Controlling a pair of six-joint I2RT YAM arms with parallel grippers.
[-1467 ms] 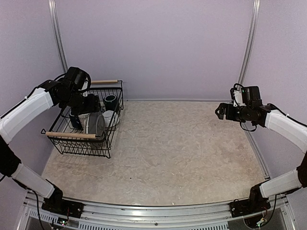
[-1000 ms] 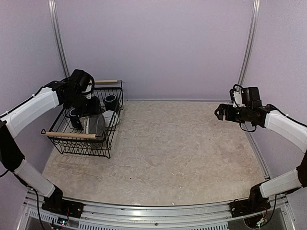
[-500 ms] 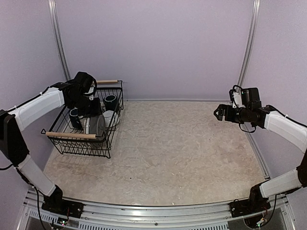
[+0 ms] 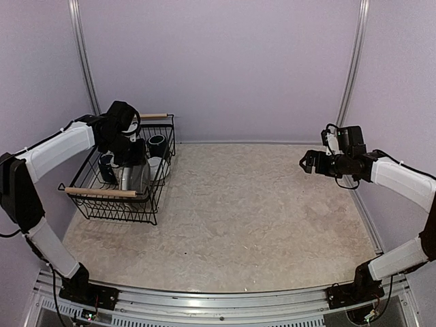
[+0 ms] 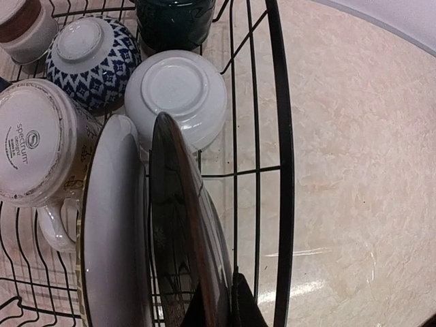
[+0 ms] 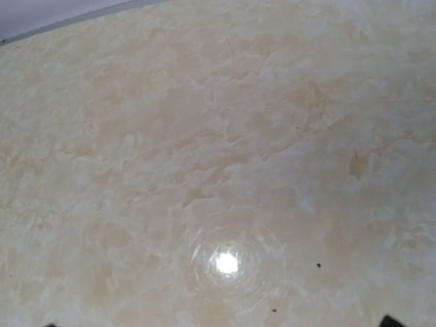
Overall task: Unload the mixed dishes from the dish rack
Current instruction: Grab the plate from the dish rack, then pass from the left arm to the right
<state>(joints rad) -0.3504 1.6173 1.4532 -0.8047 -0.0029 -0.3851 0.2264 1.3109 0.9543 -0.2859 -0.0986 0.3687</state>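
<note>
Dish rack (image 4: 117, 206) sits in the far-left corner of the counter (image 4: 259, 218) in my overhead view. Its left side runs close along the wall, and a wooden handle (image 4: 102, 193) marks its near end. My left pincer (image 4: 131, 155) is down among the dishes inside it. The right pincer (image 4: 306, 162) hangs over the counter's right side, well apart from the rack, with a broad stretch of open marbled surface between them.

On the left wrist view I see the fingertips (image 5: 244, 308) one either side of a dark plate (image 5: 180, 218), pinching its rim. That plate stands on edge, just beside a pale plate (image 5: 112, 231) and near the rack's right-hand wire rim. Beyond it an upturned white bowl (image 5: 177, 95) touches a blue-patterned bowl (image 5: 92, 58). A white mug (image 5: 34, 146), a dark mug (image 5: 174, 17) and a small brown-white cup (image 5: 24, 24) fill the rest.

On the right wrist view I get bare counter, with a dark fingertip (image 6: 387, 321) in each bottom corner, spread wide.
</note>
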